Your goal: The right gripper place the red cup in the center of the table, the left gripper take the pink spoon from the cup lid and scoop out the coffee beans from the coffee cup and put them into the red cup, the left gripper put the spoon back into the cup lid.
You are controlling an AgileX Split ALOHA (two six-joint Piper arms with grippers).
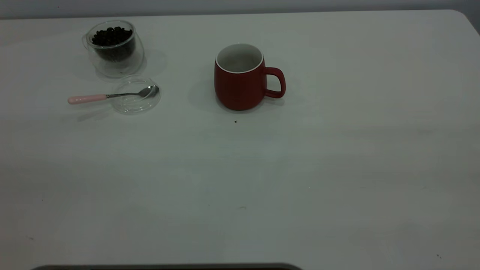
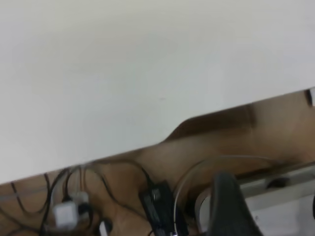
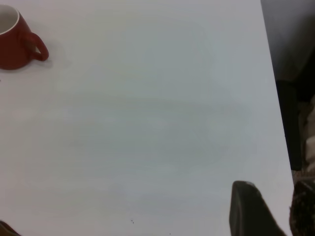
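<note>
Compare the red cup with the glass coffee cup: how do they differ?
The red cup is opaque and shows no beans inside; the coffee cup is clear glass and holds dark coffee beans. The red cup stands mid-table, the coffee cup far left beside the lid. Both stand upright and uncovered.

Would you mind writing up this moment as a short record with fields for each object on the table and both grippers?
red cup: upright near the table's middle, handle toward the right arm's side, inside looks empty
coffee cup: clear glass, holds dark coffee beans
cup lid: clear, flat on the table in front of the coffee cup
pink spoon: bowl resting in the lid, pink handle sticking out over the table
stray speck: on the table just in front of the red cup
left gripper: off the table edge, fingers unclear
right gripper: near the table's edge, far from the red cup, fingers unclear
</note>
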